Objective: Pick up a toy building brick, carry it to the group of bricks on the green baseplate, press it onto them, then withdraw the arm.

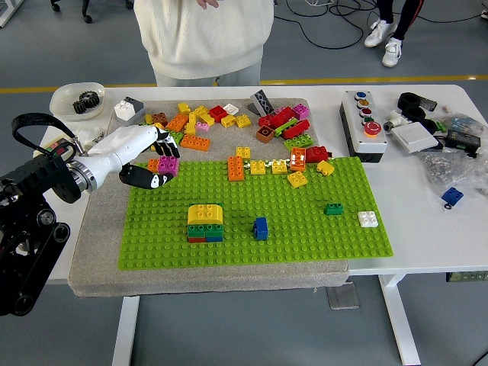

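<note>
fingers [162, 145] of my left hand [141, 156] curl around a studded magenta brick [165, 165] at the green baseplate's [305, 229] far-left corner.

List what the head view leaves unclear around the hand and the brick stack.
- Left hand: whether it grips the magenta brick; its fingers cover the contact.
- Brick stack: its bottom layer's colours, too small.
- Right arm: out of frame.
- Person: cut off by the top edge.

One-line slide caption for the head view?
Left hand closes on a magenta brick at the green baseplate far-left corner; the yellow-topped brick stack waits nearer.
</note>
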### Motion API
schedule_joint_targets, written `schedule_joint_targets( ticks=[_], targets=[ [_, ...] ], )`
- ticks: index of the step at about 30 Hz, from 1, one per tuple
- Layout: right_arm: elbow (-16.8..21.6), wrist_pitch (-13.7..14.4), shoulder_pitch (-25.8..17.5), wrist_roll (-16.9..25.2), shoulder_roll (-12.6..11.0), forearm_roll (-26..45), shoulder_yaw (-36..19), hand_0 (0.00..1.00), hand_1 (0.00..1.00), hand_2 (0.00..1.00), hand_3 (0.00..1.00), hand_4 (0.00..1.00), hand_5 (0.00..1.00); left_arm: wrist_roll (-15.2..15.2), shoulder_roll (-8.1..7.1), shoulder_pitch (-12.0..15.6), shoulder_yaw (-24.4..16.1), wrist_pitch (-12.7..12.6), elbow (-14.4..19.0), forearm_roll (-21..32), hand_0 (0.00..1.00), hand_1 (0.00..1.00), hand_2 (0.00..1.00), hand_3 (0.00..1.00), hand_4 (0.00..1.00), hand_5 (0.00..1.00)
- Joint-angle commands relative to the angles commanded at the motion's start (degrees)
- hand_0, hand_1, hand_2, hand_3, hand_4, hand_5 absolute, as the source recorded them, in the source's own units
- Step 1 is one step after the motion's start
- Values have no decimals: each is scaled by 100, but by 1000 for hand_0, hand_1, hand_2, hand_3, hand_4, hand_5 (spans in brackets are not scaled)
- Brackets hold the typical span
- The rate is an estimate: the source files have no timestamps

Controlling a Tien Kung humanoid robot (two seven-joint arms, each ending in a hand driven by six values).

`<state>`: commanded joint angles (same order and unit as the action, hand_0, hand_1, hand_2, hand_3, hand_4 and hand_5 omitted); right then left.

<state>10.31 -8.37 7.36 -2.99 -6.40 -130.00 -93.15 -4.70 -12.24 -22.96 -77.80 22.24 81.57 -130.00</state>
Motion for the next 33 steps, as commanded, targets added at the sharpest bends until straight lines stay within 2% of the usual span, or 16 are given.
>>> schedule_joint_targets(
  ticks=[18,33],
  targets=[
    [0,11,-14,-15,-32,0,-49,750,651,725,637,899,468,251,-21,325,95,313,727,0,851,573,509,547,738,2],
    [0,6,-3,-25,-44,0,-60,750,652,725,638,899,468,448,32,606,324,465,1232,0,849,573,511,549,744,2]
  ],
)
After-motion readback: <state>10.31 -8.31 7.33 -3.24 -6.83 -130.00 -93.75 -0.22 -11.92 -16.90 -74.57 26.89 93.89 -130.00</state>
